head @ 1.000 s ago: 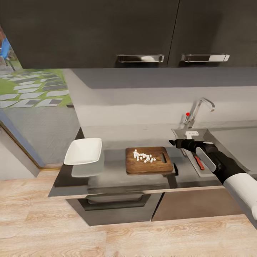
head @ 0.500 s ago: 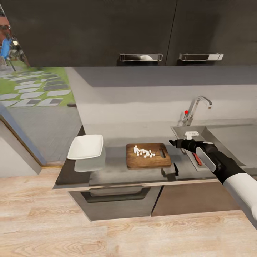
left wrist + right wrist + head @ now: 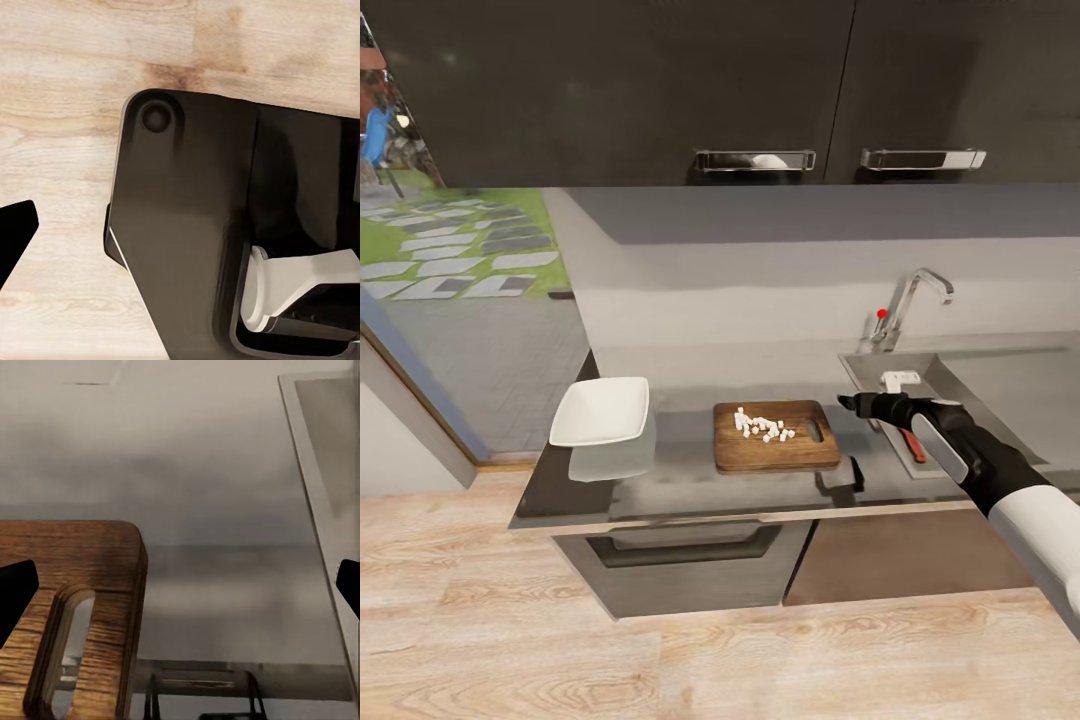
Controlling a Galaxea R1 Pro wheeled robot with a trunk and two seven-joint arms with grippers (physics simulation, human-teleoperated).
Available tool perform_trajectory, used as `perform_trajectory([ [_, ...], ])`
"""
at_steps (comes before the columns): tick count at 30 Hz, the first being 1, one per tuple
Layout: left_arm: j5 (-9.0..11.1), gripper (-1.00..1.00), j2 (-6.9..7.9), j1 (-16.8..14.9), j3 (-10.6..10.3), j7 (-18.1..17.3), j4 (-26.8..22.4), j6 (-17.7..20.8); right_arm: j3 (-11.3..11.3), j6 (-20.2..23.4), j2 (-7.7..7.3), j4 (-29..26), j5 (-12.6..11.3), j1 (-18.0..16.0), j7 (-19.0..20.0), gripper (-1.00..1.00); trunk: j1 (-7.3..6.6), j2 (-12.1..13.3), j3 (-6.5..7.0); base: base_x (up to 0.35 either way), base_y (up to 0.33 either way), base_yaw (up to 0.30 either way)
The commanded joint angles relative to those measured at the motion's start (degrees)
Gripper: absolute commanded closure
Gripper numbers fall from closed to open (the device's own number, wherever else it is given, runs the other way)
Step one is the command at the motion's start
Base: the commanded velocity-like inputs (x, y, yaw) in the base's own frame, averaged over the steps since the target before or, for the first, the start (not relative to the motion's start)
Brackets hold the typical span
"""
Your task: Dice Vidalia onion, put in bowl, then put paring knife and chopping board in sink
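Observation:
The brown chopping board (image 3: 775,437) lies on the grey countertop (image 3: 680,480) with the diced onion (image 3: 763,427) as pale bits on it. Left of it stands the empty white bowl (image 3: 600,411). My right gripper (image 3: 845,402) hovers just right of the board, between it and the sink (image 3: 960,372), open with nothing in it. In the right wrist view the right gripper (image 3: 180,592) spans the board's slotted corner (image 3: 71,615) and the sink's edge (image 3: 324,517). The red-handled paring knife (image 3: 916,447) lies in the sink beside my forearm. My left gripper (image 3: 180,232) hangs open over the wooden floor.
A chrome tap (image 3: 912,298) with a red knob stands behind the sink. Dark wall cabinets (image 3: 660,90) hang above the counter, and a drawer front (image 3: 680,550) sits below its edge. The counter's left end is just past the bowl. Part of my own dark base (image 3: 195,225) shows below the left wrist.
The head view drew back and shifted slightly a second ago. My right gripper has stayed open and nearly still, edging a little right. Board, dice, bowl and knife have not moved.

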Motion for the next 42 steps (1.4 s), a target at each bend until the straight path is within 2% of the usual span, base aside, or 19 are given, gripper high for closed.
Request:
perform_trajectory([
  [1, 0.5, -1.00, -0.05, 0.0, 0.2, -0.5, -0.1, 0.0, 0.2, 0.2, -0.02, 0.5, -0.1, -0.1, 0.0, -1.00, 0.04, -0.1, -0.10, 0.000, 0.000, 0.000],
  [15, 0.5, -1.00, -0.05, 0.0, 0.2, -0.5, -0.1, 0.0, 0.3, 0.2, 0.28, 1.2, 0.0, -0.1, 0.0, -1.00, 0.04, -0.1, -0.24, 0.000, 0.000, 0.000],
  [42, 0.5, -1.00, -0.05, 0.0, 0.2, -0.4, -0.1, 0.0, 0.3, 0.2, 0.38, 1.3, 0.0, -0.1, 0.0, -1.00, 0.04, -0.1, -1.74, 0.000, 0.000, 0.047],
])
